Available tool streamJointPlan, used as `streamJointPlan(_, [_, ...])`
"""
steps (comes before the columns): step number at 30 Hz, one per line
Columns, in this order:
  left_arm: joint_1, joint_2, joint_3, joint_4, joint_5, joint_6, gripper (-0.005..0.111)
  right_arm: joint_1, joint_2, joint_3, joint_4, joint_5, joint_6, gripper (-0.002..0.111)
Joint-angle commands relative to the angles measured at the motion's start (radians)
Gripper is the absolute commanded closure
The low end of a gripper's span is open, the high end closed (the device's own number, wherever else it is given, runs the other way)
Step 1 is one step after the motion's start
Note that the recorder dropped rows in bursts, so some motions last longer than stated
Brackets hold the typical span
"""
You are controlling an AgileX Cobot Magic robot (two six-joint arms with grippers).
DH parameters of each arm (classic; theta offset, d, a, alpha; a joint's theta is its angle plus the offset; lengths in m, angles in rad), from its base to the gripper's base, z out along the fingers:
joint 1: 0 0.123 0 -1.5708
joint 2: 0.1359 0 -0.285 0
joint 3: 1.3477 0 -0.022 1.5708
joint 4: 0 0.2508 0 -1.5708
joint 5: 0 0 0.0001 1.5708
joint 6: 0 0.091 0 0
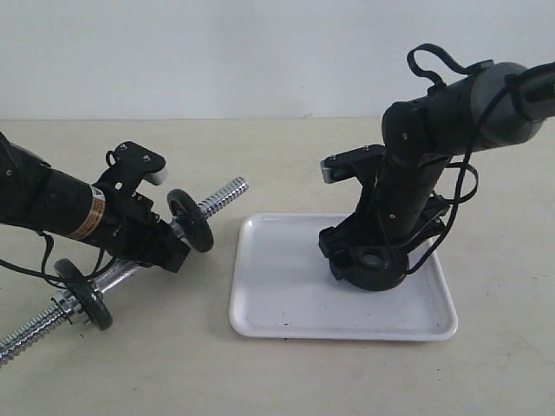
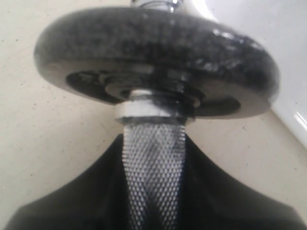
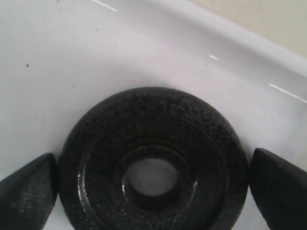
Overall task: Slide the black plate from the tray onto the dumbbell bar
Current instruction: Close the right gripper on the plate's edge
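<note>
Low over a white rectangular plastic tray, the right gripper brackets a small round black plate of cast iron with a centre hole. One dark fingertip sits at each side of its rim, but I cannot tell whether they press or merely stand against it. The black plate lies flat on the tray floor, near the tray's right edge.

Well apart, the left gripper is clenched on the knurled middle of a short chrome steel dumbbell bar. It holds the bar tilted, threaded end toward the tray, with a black disc seated just past the fingers.

The likely trouble is the grasp. The rim is low and rounded, so the fingertips could ride over it, or the plate could skid across the smooth plastic. Later, the coarse thread could catch the edge of the hole if the plate arrives tilted, and a bar held by one clamp might swivel under the push.
</note>
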Motion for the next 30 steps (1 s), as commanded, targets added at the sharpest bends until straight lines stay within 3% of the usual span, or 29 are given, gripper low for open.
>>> streamJointPlan(1, [-0.002,-0.049,-0.014,-0.035,-0.038,-0.009,0.102,-0.002,0.075,0.030,0.000,0.081,0.018,0.004])
streamJointPlan(9, [-0.002,-0.049,-0.014,-0.035,-0.038,-0.009,0.102,-0.002,0.075,0.030,0.000,0.173,0.032,0.004])
streamJointPlan(27, [-0.002,-0.049,-0.014,-0.035,-0.038,-0.009,0.102,-0.002,0.075,0.030,0.098,0.046,-0.027,0.005])
streamJointPlan(30, [-0.002,-0.049,-0.014,-0.035,-0.038,-0.009,0.102,-0.002,0.075,0.030,0.125,0.040,-0.036,0.014])
